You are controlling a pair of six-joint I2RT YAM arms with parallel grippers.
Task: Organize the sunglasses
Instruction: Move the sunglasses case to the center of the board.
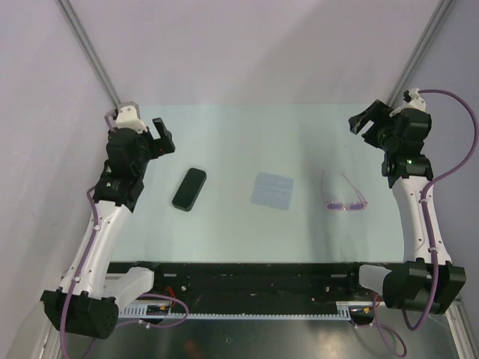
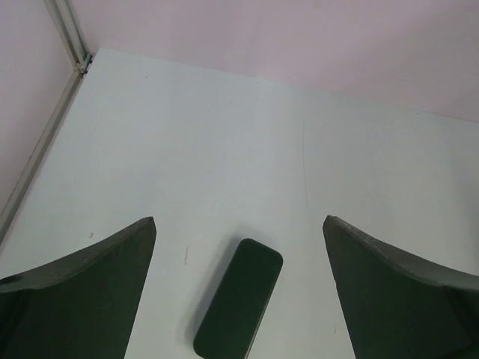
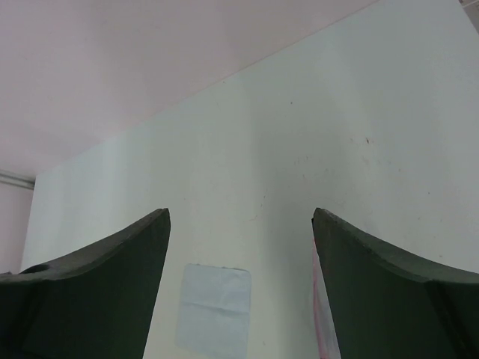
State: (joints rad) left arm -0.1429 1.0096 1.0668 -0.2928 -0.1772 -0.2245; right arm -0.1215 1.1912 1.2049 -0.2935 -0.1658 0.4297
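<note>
The sunglasses (image 1: 343, 196), thin pink-purple frame with temple arms unfolded, lie on the table right of centre; in the right wrist view only a pink sliver of the sunglasses (image 3: 319, 314) shows beside the right finger. A black oblong case (image 1: 189, 188) lies left of centre, and the case (image 2: 239, 300) shows below between the left fingers. My left gripper (image 1: 162, 139) hovers open above and behind the case, holding nothing. My right gripper (image 1: 364, 123) hovers open at the far right, behind the sunglasses, empty.
A pale blue square cloth (image 1: 272, 190) lies flat between case and sunglasses; the cloth (image 3: 215, 307) also shows in the right wrist view. Pale walls with metal rails (image 1: 90, 52) enclose the table. A black rail (image 1: 254, 280) runs along the near edge.
</note>
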